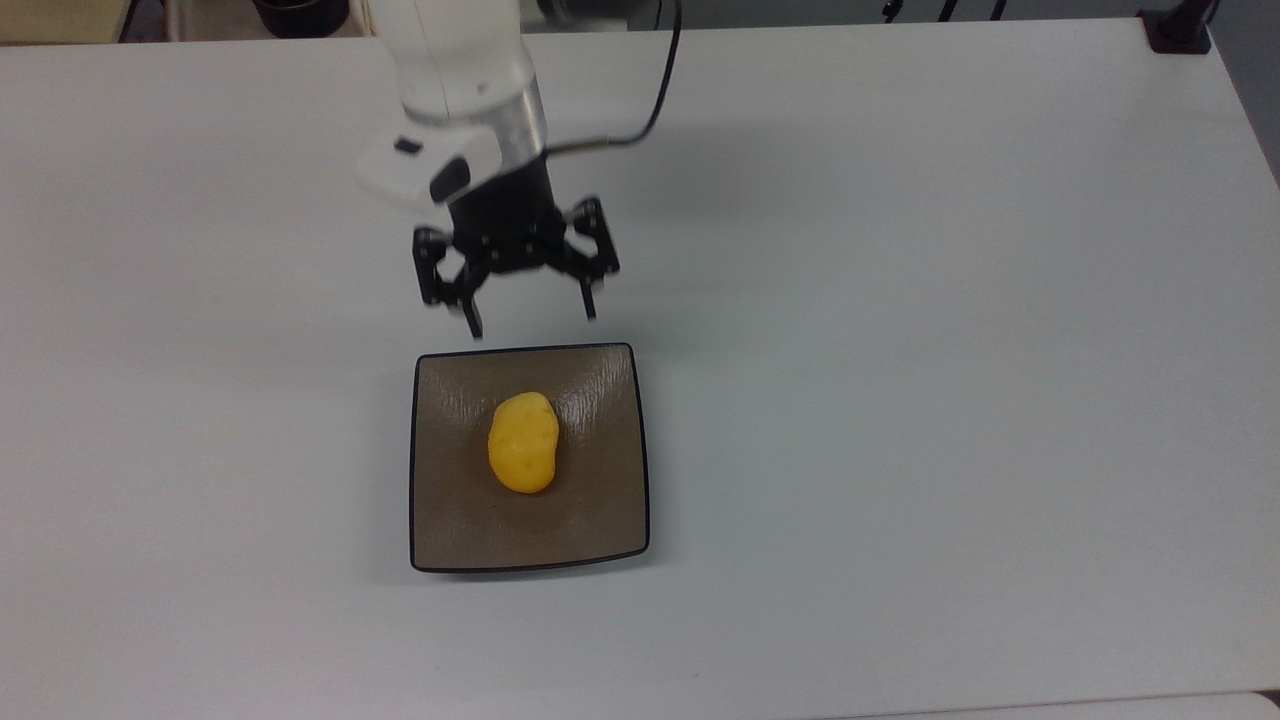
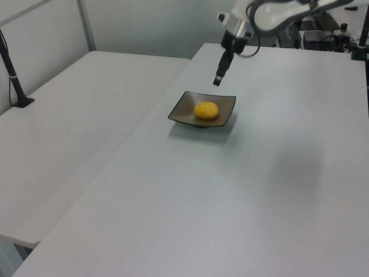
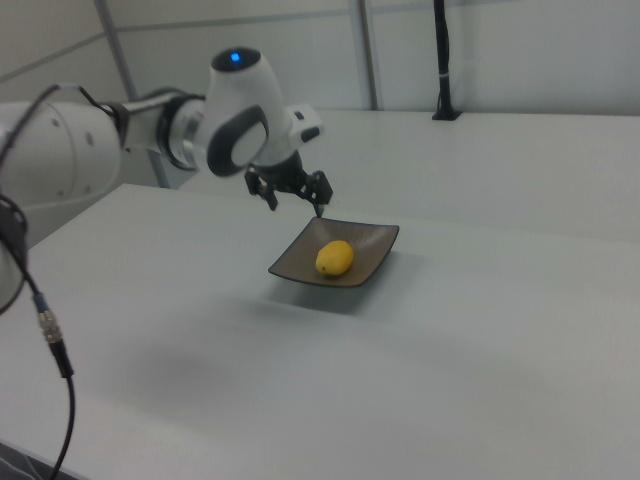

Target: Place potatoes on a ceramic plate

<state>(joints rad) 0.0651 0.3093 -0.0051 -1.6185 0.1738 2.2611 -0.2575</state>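
The yellow oval potato lies in the middle of the square brown ceramic plate, untouched. The same potato rests on the plate in the left view, and the potato on the plate in the right view. My gripper hangs open and empty in the air above the table, past the plate's upper edge in the top view. It also appears as the gripper above the plate's far side in the left view, and the gripper in the right view.
The plate stands on a wide white table. A second white table adjoins it on the left view's left. A black post is clamped there, and another black post rises at the back in the right view.
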